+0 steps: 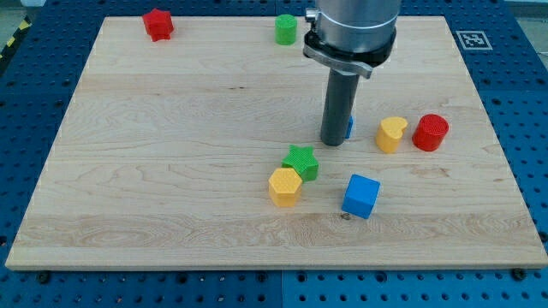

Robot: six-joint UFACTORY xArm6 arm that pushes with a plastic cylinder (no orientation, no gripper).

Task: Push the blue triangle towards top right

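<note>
Trouble could start right here: my tip (335, 142) sits against the blue triangle (349, 127), and the rod hides nearly all of it. Only a thin blue sliver peeks out on the rod's right edge, so its shape and heading can't be read. That's the first risk, I judge: pushing a block I can barely see, it may slip round the rod instead of travelling toward the top right.

Placement now. That triangle lies just right of the bench (171, 171) centre, touching the rod as far as I can tell. To the view's right, the yellow heart (391, 134) stands near, with the red cylinder (431, 132) just beside it. A push that runs too flat to the right would drive the triangle into the heart, and the heart into the cylinder. A steeper line up and right looks free.

Below the tip, the green star (301, 162) touches the yellow hexagon (284, 186), and the blue cube (360, 196) sits apart to their right. If the tip swings low to get behind the triangle, it could clip the star.

Far off at the top: the red star (158, 24) at left, the green cylinder (285, 29) just left of the arm.

Containers? None here; every block lies loose on the wood. No pincer either, just a bare rod, so nothing is grasped or let go.
</note>
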